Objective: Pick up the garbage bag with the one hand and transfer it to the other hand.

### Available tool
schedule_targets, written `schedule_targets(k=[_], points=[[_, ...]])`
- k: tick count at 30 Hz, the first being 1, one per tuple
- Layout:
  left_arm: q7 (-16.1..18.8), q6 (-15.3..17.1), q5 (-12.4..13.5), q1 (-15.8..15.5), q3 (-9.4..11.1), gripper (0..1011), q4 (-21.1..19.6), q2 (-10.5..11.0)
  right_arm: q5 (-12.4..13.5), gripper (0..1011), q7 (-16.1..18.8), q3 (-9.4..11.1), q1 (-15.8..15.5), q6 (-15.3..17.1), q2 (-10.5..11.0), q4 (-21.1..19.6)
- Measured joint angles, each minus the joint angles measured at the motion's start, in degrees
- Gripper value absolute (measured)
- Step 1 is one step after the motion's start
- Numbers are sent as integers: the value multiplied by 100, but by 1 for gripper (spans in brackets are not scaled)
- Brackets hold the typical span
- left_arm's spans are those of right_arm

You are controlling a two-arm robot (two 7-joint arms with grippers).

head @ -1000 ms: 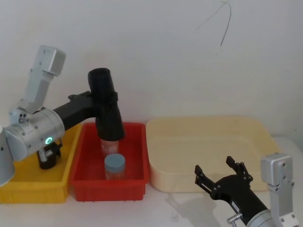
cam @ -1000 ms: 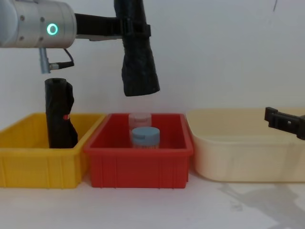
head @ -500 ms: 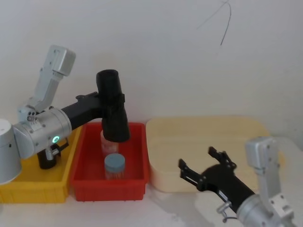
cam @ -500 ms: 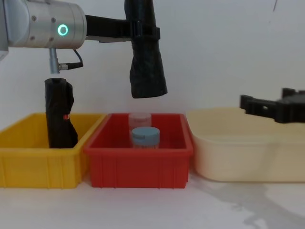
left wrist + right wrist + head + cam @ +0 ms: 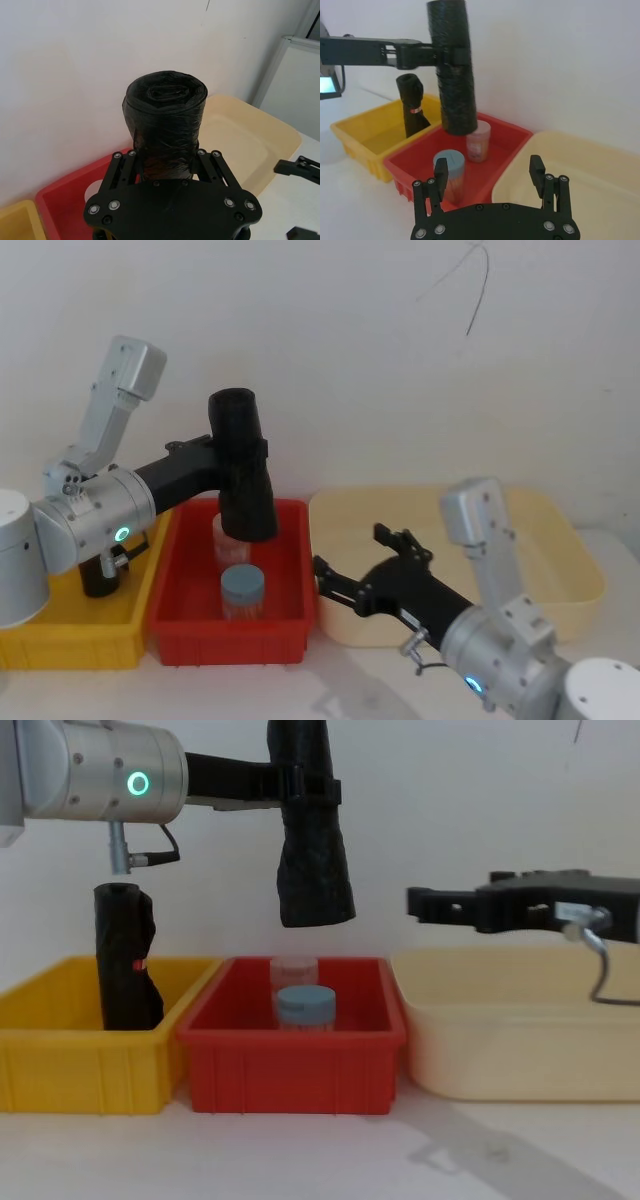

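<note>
The garbage bag [image 5: 244, 475], a crinkled plain black roll, hangs upright in the air above the red bin [image 5: 228, 640]. My left gripper [image 5: 243, 452], on the arm whose joint shows a green ring light [image 5: 137, 785], is shut around the upper part of the roll [image 5: 313, 860]. In the left wrist view the fingers [image 5: 126, 161] clamp both sides of the roll [image 5: 165, 120]. My right gripper [image 5: 353, 550] is open and points toward the roll from the right, a short gap away and lower, over the cream tub's left edge. It stands level with the roll's lower half in the chest view [image 5: 425, 903].
A yellow bin [image 5: 60, 1065] on the left holds another black roll with a red mark [image 5: 125, 960]. In the red bin [image 5: 290, 1065] stand a blue-lidded jar [image 5: 304, 1005] and a clear one behind it. A cream tub [image 5: 500, 1040] sits on the right.
My right gripper has risen and swung left from the table's front right toward the held roll. The left gripper with the roll has shifted slightly right.
</note>
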Motion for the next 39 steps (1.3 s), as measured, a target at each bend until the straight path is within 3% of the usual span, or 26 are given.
schedule_targets(k=[5,12,27,39], points=[[-4,3,1,-8,8,457,7,-3,-133,1000,38,-194,273,160,-123,136],[-8,5,1,-14,15,457,13,-6,-391,1000,48,-429,536,125,-214,344],[-11,5,0,-22,23,457,22,-9,-1096,1000,1,-890,978,-471,-357,909],[-10,5,0,-23,23,457,22,-9,-1503,1000,-17,-1125,1202,-926,-468,1329]])
